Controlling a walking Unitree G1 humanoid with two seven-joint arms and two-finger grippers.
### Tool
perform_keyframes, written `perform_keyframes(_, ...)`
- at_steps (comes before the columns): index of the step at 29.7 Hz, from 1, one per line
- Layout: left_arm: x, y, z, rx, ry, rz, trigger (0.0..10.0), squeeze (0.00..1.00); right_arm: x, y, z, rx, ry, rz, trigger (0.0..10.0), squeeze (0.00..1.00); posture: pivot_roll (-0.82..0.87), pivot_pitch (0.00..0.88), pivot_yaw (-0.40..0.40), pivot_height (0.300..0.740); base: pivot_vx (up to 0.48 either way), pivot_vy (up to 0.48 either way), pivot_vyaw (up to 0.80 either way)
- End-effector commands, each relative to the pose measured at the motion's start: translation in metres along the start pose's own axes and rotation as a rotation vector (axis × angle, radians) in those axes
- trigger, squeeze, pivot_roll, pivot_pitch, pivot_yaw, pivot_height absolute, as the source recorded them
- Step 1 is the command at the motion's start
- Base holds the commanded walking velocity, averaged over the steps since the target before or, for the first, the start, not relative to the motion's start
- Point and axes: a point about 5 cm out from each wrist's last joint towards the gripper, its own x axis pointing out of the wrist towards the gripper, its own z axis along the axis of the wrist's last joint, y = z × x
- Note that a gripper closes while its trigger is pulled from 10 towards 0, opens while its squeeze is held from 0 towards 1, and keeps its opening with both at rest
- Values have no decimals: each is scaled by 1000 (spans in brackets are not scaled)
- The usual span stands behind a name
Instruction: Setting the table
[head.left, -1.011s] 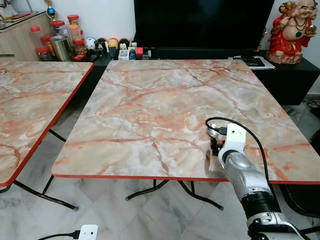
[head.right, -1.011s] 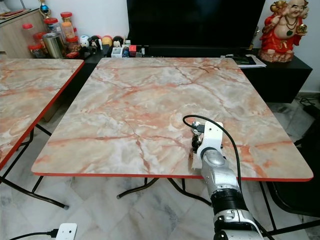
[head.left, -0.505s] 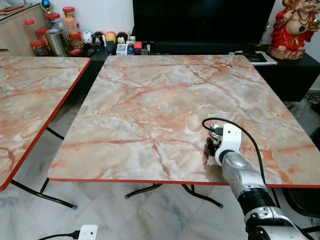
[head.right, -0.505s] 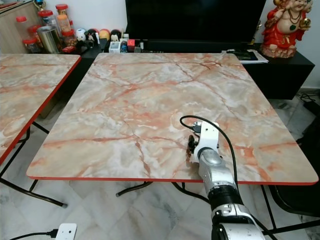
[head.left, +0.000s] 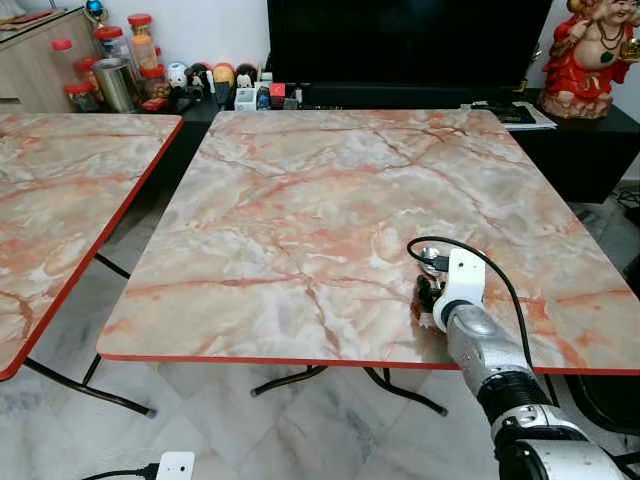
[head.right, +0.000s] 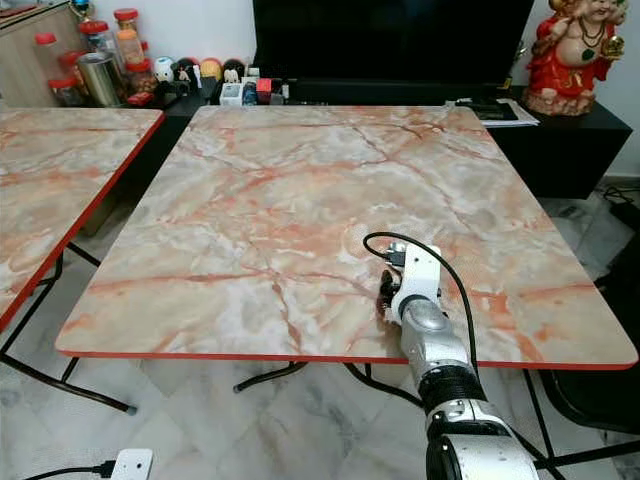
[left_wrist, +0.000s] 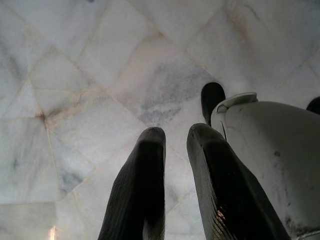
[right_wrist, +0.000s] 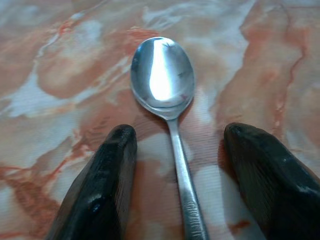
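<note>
The right pincer (right_wrist: 175, 185) rests low on the near right part of the marbled desk (head.left: 300, 200), its two black fingers spread wide with the spoon (right_wrist: 167, 95) lying flat between them, untouched by either; judging by this, the spoon is not yet gripped; it is plain polished steel, bowl upward, handle toward the wrist; the left pincer (left_wrist: 175, 185) hangs over the floor, fingers slightly parted, empty.

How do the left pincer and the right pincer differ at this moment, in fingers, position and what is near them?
The right pincer has its fingers spread wide; the left pincer has its fingers nearly together with a narrow gap. The right pincer is over the marble table, with a spoon lying between its fingers, ungripped; the left pincer hangs over the tiled floor, holding nothing. Both have two long black fingers.
</note>
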Motion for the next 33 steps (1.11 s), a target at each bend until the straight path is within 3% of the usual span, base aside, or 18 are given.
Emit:
perform_keyframes(1,-1,2,-6,-1,27,6,10000,0,1,0,4,5,-12,3,8000,0,29,45,4,740,0,0,0)
perform_keyframes(2,-1,3,-7,0,28,5,10000,0,1,1,4,7,-14,9,3333,0,31,46,4,740,0,0,0)
perform_keyframes(3,-1,2,-7,0,29,4,10000,0,1,2,3,6,-16,24,0,0,31,46,4,740,0,0,0)
perform_keyframes(33,-1,-2,-8,4,37,-11,10000,0,2,11,-2,-26,-18,70,0,0,27,41,3,740,0,0,0)
